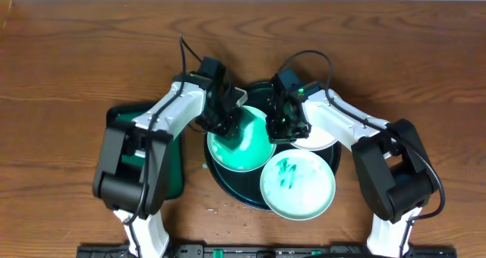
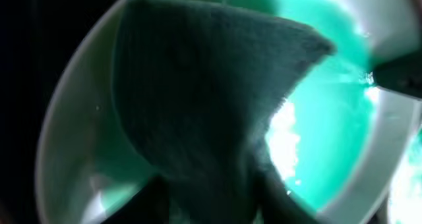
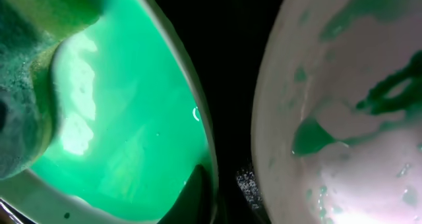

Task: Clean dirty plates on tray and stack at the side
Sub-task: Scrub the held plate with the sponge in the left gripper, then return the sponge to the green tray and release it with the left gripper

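On the round black tray (image 1: pixel 228 188) lie three plates. The left plate (image 1: pixel 254 148) is flooded with teal-green and fills the left wrist view (image 2: pixel 330 132). My left gripper (image 1: pixel 225 125) stands over it, shut on a dark green sponge (image 2: pixel 198 92) that presses on the plate. My right gripper (image 1: pixel 282 129) is shut on that plate's right rim (image 3: pixel 204 151), one finger inside and one outside. A smeared white plate (image 3: pixel 343 118) lies just right of it. The front plate (image 1: pixel 298 186) carries green scribbles, and the back right plate (image 1: pixel 319 139) is mostly white.
A rectangular green tray (image 1: pixel 176 171) sits left of the round tray, partly under my left arm. Brown wooden tabletop (image 1: pixel 68 76) stretches all around. Both arms crowd the middle of the round tray.
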You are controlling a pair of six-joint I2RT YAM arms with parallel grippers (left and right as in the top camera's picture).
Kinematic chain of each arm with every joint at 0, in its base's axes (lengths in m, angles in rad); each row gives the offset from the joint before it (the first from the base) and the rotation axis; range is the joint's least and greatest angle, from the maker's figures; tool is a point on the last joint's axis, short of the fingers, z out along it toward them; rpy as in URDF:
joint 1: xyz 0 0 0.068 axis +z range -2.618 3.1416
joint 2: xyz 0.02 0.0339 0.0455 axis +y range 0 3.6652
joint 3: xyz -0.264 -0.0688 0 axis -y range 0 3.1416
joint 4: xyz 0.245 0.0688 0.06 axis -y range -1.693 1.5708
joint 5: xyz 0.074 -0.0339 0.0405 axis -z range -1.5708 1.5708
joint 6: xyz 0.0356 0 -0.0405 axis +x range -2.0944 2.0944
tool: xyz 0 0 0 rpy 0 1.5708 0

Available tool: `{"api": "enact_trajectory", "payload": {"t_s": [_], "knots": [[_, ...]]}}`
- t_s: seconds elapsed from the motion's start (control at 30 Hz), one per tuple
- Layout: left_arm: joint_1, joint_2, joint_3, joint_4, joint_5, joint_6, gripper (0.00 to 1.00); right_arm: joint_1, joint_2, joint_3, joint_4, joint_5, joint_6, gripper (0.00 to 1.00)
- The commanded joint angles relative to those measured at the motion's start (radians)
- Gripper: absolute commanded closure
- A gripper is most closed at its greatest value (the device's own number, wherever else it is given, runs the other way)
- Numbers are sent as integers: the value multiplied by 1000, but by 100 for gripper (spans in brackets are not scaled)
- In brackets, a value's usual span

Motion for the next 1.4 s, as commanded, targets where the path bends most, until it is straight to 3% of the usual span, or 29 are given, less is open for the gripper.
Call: {"api": "enact_trajectory", "payload": {"t_s": [0.0,0.07,0.4,0.8,0.93,1.1,1.37], "knots": [[-2,32,-8,1,12,22,86,-9,19,-24,-35,79,-27,97],[-2,32,-7,1,12,21,93,-9,19,-24,-35,79,-27,98],[-2,-28,-4,-6,-32,-50,93,-9,19,-24,-39,79,-27,99],[18,-350,-4,-43,-350,-184,93,-9,19,-24,-37,79,-27,99],[120,-364,-5,-62,-476,-288,93,-9,19,-24,-37,79,-27,99],[286,-364,-16,-64,-463,-359,93,-9,19,-24,-35,79,-27,99],[460,-333,-76,-61,-402,-362,93,-9,19,-24,-20,79,-27,99]]}}
